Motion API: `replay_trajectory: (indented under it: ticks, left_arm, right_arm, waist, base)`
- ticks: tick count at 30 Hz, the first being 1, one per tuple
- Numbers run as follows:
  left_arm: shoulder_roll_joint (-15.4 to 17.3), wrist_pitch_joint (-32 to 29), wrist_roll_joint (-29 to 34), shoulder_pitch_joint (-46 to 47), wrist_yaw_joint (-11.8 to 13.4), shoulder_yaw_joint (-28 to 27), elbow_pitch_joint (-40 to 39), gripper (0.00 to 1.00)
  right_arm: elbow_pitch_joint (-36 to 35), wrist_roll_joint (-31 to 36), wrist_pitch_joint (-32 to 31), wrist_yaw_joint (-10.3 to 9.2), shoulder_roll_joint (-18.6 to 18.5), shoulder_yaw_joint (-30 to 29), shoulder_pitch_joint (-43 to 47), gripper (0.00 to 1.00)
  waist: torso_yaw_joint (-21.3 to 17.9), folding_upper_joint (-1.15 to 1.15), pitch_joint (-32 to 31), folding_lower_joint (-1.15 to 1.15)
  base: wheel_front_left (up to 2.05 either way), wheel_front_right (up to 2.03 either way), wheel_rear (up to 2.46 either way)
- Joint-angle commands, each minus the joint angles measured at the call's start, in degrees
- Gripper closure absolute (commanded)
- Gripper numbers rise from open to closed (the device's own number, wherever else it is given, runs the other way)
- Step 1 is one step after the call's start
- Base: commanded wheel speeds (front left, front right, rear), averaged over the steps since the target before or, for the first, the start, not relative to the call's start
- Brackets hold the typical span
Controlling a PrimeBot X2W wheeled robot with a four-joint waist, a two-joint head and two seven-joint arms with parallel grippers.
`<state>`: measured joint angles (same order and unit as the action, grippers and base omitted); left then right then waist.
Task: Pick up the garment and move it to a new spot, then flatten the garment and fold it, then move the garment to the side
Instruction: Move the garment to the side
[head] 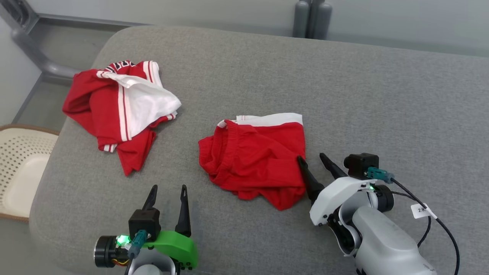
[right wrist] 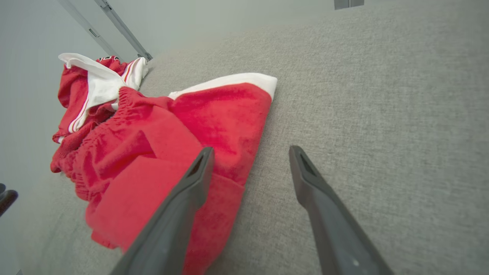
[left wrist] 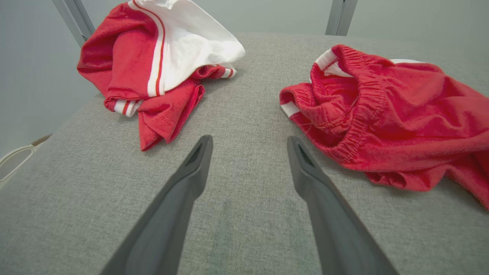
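Observation:
A pair of red shorts with a white hem, the garment (head: 256, 158), lies crumpled in the middle of the grey cushioned surface (head: 344, 88); it also shows in the left wrist view (left wrist: 386, 114) and the right wrist view (right wrist: 164, 152). My right gripper (head: 314, 159) is open at the garment's right edge, one finger over the red cloth, the other over bare grey fabric (right wrist: 247, 152). My left gripper (head: 168, 191) stands open over bare surface, left and in front of the garment (left wrist: 248, 143), holding nothing.
A second crumpled red and white garment (head: 118, 107) lies at the far left of the surface, near its edge. A cream perforated basket (head: 19, 168) stands on the floor beyond the left edge. Grey poles (head: 311, 19) rise behind the surface.

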<state>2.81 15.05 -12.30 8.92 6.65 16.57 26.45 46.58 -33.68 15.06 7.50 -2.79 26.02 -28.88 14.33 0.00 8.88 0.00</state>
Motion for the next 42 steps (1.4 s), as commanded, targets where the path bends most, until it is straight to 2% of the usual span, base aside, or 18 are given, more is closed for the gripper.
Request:
replay_trajectory:
  ticks: [1,5,6,7,8,12,19,25,31,42]
  left_arm:
    - [0.17,0.17,-0.53,1.11,0.34,0.15,-0.21,0.00]
    - [0.17,0.17,-0.74,1.49,0.60,0.58,-0.81,0.00]
    - [0.17,0.17,-0.78,1.46,0.70,0.68,-0.90,0.00]
    - [0.17,0.17,-0.83,1.48,0.74,0.74,-0.97,0.00]
    - [0.17,0.17,-0.85,1.55,0.78,0.77,-1.08,0.00]
    - [0.18,0.17,-0.71,1.61,0.91,0.42,-1.14,0.00]
    - [0.18,0.17,0.46,1.04,0.21,-0.59,-1.07,0.00]
    - [0.19,0.17,1.23,1.67,-0.41,-1.35,-1.45,0.00]
    - [0.19,0.17,2.51,2.20,-1.03,-2.39,-1.42,0.00]
    - [0.22,0.17,3.63,1.59,-2.38,-2.59,-1.47,0.00]
  right_arm:
    - [1.42,-1.14,0.15,-0.01,-0.22,0.98,-0.86,0.00]
    - [4.94,-3.42,-0.01,-0.01,-0.21,4.56,-2.87,0.00]
    - [5.64,-3.95,-0.12,0.00,-0.14,5.71,-3.06,0.25]
    - [6.22,-4.37,-0.13,0.00,-0.09,6.42,-3.25,0.55]
    - [6.71,-4.83,-0.19,0.00,-0.07,7.12,-3.52,1.00]
    - [8.77,-4.16,-0.07,0.00,-0.21,7.33,-5.21,1.00]
    - [6.55,1.16,0.06,-0.05,-0.54,0.91,-4.58,1.00]
    - [4.11,3.40,0.07,-0.04,-0.32,-1.95,-2.55,1.00]
    - [1.97,2.02,0.08,-0.04,-0.22,-0.23,-0.55,1.00]
    - [0.23,0.38,0.09,-0.04,-0.21,1.06,2.30,1.00]
  waist:
    - [2.59,0.00,2.32,0.00]
    - [3.45,0.00,3.24,0.00]
    - [3.55,0.00,3.38,0.00]
    - [3.60,0.00,3.46,0.00]
    - [3.62,0.00,3.54,0.00]
    - [2.88,0.00,3.39,0.00]
    - [-2.16,0.00,1.66,0.00]
    - [-11.54,0.00,0.33,0.00]
    - [-22.50,0.00,-0.44,0.00]
    - [-36.69,0.00,-1.31,0.00]
  base:
    - [0.00,0.00,0.00]
    - [0.00,0.00,0.00]
    - [0.00,0.00,0.00]
    - [0.00,0.00,0.00]
    - [0.00,0.00,0.00]
    - [0.00,0.00,0.00]
    - [0.00,0.00,0.00]
    - [0.00,0.00,0.00]
    - [0.00,0.00,0.00]
    - [0.00,0.00,0.00]
